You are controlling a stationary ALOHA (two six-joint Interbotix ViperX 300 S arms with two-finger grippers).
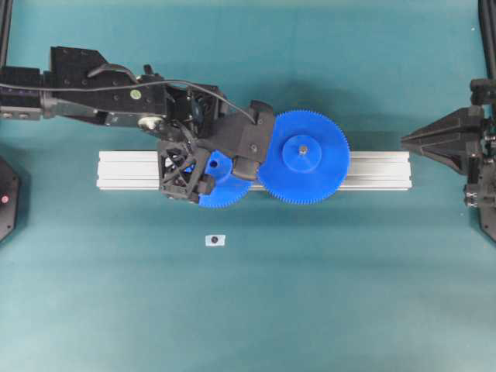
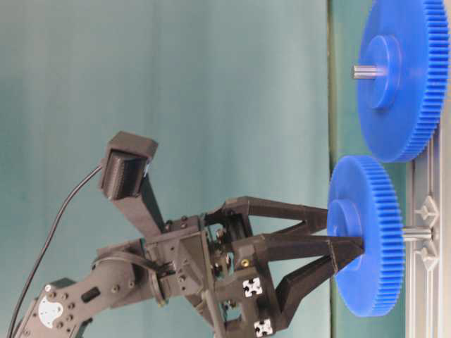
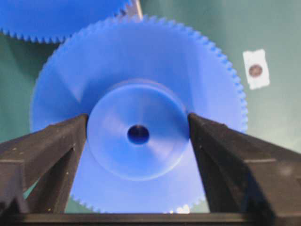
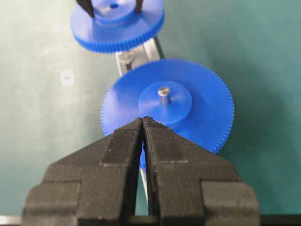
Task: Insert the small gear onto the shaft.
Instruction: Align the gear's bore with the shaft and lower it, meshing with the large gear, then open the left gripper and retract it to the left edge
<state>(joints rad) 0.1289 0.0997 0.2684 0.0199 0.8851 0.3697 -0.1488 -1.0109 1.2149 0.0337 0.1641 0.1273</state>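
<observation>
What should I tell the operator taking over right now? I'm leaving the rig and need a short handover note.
Left gripper: jaws stand on either side of the small gear's hub, touching or just off it; whether they grip cannot be told.
Right gripper: shut, empty, parked at the right edge, away from the work.
Small gear: over the aluminium rail, beside the larger blue gear, teeth close or meshing. The table-level view shows it at the shaft, with some pin showing between gear and rail.
Done: gear is brought to the shaft.
Left: seat it fully on the shaft, then draw the left arm back.
</observation>
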